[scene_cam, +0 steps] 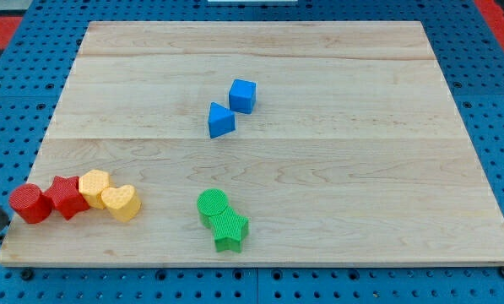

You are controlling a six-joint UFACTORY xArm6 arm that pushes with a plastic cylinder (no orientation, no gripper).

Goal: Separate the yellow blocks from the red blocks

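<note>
The red cylinder (29,203), red star (66,196), yellow block (94,187) and yellow heart (121,203) sit touching in a row at the near left of the wooden board (260,59). I have no claw, only a rod, and I cannot see my tip; something dark shows at the left edge. If I push wrong, reds may slide along with yellows, or fall off the near edge. Around the board is blue pegboard (496,127).
</note>
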